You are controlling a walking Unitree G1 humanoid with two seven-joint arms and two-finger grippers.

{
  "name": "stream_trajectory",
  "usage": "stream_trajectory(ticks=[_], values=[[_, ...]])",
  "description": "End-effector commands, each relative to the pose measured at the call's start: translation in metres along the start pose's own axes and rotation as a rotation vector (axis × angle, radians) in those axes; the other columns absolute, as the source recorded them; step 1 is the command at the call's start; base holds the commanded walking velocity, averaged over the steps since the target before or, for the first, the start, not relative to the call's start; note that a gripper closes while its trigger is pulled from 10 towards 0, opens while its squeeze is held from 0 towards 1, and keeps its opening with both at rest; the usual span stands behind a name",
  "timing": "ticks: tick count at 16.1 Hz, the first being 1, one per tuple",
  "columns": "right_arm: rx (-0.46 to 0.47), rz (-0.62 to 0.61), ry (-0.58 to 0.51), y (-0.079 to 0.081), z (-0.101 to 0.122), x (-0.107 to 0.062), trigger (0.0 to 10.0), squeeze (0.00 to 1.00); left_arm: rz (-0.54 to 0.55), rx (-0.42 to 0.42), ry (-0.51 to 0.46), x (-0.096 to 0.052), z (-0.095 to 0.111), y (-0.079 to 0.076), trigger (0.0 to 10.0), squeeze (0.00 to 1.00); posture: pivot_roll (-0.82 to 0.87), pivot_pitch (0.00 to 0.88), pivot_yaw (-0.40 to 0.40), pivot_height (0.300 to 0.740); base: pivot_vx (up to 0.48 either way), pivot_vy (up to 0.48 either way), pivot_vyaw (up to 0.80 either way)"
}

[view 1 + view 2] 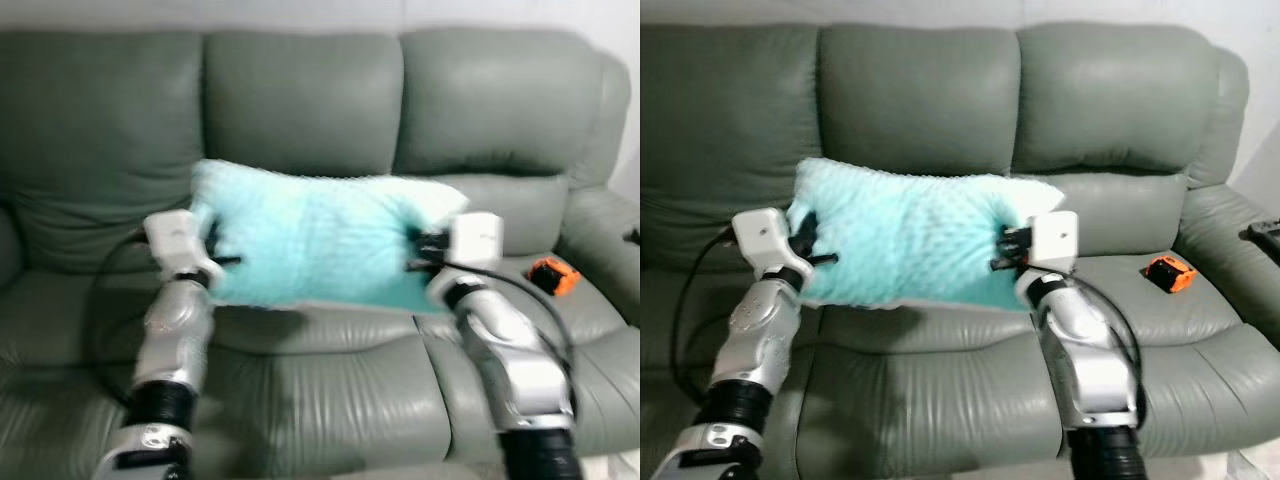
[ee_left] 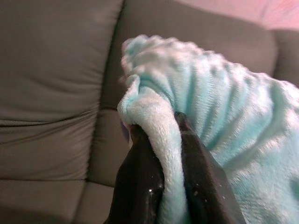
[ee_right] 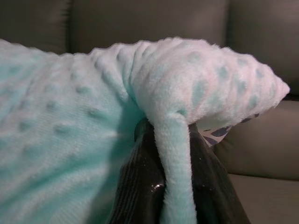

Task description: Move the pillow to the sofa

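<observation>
The pillow (image 1: pixel 915 240), a fluffy mint-green cushion with a dotted plush surface, hangs in the air in front of the grey-green leather sofa (image 1: pixel 920 100), held up before the middle backrest and above the middle seat cushion, not resting on either as far as the head views show. The left claw (image 2: pixel 159 154) is clamped on the pillow's left end: its two black fingers (image 2: pixel 140 186) are nearly together, with a thick fold of the plush squeezed between them. The right claw (image 3: pixel 166 149) grips the pillow's right end the same way, its fingers (image 3: pixel 140 186) pinching a ridge of fabric near the corner, where a bit of dark-patterned underside peeks out. From the head, both silver arms reach forward from below the pillow, one to each end, and the pillow stretches level between them, its top edge about halfway up the sofa's backrest. A small orange and black object (image 1: pixel 1169 272) lies on the sofa's right seat cushion, well apart from the pillow and beyond the right arm.
</observation>
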State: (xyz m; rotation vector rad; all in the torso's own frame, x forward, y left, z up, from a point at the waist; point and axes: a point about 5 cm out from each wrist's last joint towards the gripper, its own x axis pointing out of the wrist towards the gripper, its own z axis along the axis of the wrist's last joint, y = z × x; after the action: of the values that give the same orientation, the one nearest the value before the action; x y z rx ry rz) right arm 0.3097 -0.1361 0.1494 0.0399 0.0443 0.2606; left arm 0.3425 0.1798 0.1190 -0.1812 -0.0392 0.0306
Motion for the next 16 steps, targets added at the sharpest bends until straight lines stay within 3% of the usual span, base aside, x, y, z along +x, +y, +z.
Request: stream_trajectory(ticks=[1, 3, 5, 8, 10, 13, 16], values=[[-0.013, -0.039, -0.007, -0.012, 0.0, -0.002, 10.0, 0.0, -0.019, 0.009, -0.003, 0.002, 0.001, -0.008, 10.0, 0.0, -0.22, 0.0, -0.013, 0.74, 0.0, 0.0, 0.0], [-0.006, -0.035, 0.009, -0.013, -0.009, -0.002, 10.0, 0.0, -0.001, 0.033, 0.023, -0.002, -0.007, 0.001, 10.0, 0.0, -0.2, 0.0, -0.012, 0.74, 0.0, 0.0, 0.0], [-0.005, -0.044, 0.053, -0.018, -0.026, 0.0, 10.0, 0.0, 0.009, 0.097, 0.115, -0.013, -0.031, 0.018, 10.0, 0.0, -0.19, 0.0, -0.01, 0.74, 0.0, 0.0, 0.0], [-0.018, -0.055, 0.117, -0.025, -0.046, 0.003, 10.0, 0.0, 0.066, 0.18, 0.278, -0.043, -0.07, 0.053, 10.0, 0.0, -0.17, 0.0, -0.01, 0.74, 0.0, 0.0, 0.0], [-0.04, -0.07, 0.168, -0.033, -0.06, 0.002, 10.0, 0.0, 0.112, 0.191, 0.359, -0.064, -0.088, 0.072, 10.0, 0.0, -0.15, 0.0, -0.015, 0.74, 0.0, 0.0, 0.0], [-0.079, -0.12, 0.181, -0.043, -0.068, 0.004, 10.0, 0.0, 0.105, 0.177, 0.349, -0.073, -0.094, 0.074, 10.0, 0.0, -0.13, 0.0, -0.011, 0.74, 0.0, 0.0, 0.0], [-0.052, -0.1, 0.142, -0.037, -0.07, 0.002, 10.0, 0.0, 0.075, 0.187, 0.357, -0.078, -0.099, 0.074, 10.0, 0.0, -0.13, 0.06, 0.01, 0.74, 0.0, 0.0, 0.0]])
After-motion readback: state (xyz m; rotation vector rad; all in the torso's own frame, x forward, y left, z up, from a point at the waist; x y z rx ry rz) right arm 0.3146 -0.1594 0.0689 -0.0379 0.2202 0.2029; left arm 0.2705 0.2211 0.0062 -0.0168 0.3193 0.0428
